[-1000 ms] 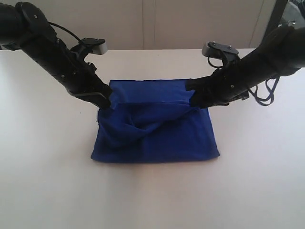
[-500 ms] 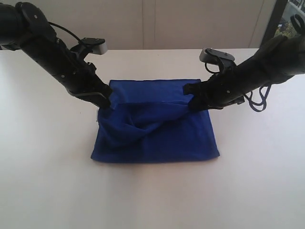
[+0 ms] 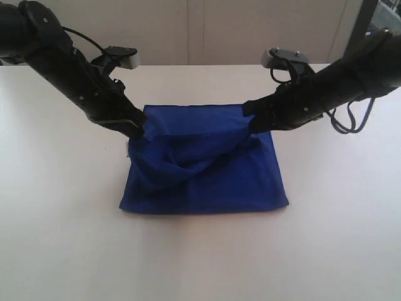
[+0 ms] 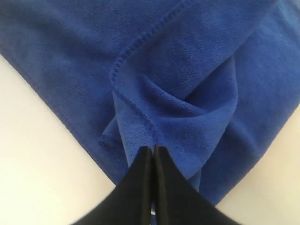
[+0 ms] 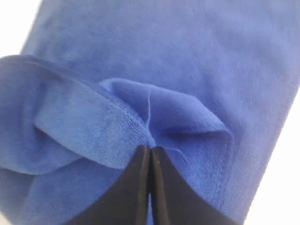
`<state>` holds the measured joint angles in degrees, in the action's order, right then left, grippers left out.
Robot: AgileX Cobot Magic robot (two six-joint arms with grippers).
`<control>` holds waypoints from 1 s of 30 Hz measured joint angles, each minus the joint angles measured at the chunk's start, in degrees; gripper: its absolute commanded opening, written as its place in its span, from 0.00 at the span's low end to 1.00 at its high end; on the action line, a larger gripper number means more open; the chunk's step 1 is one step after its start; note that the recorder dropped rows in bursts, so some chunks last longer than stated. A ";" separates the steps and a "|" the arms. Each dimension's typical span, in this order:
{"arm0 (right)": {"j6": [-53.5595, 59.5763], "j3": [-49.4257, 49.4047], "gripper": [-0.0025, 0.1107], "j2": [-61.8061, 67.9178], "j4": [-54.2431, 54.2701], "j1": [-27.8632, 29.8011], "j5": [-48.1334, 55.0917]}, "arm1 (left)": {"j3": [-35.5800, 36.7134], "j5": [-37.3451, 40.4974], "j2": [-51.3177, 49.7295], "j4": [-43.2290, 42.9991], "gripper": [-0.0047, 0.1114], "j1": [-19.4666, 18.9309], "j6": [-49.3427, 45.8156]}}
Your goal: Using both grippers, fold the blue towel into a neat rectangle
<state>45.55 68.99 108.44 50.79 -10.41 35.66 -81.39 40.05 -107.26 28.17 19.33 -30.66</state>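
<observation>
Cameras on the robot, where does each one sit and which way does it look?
Exterior view: off the arms, looking down over the white table at the deep blue fleecy towel; both black jointed arms show, left gripper and right gripper each gripping a lifted edge.
Left wrist view: on the left wrist, looking along its shut jaws at pinched cloth.
Right wrist view: likewise on the right wrist.
All three share the towel.

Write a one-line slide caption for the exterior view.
Left claw and right claw pinch the blue towel, its gripped edge raised off the table.
</observation>
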 measured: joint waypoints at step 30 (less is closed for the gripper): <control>-9.37 -18.93 0.02 -62.92 -9.35 0.00 23.08 | 19.84 12.32 50.30 0.13 0.04 13.08 5.73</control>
<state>36.18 50.06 45.52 41.44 -10.41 58.74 -61.55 52.37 -56.96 28.30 32.40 -24.93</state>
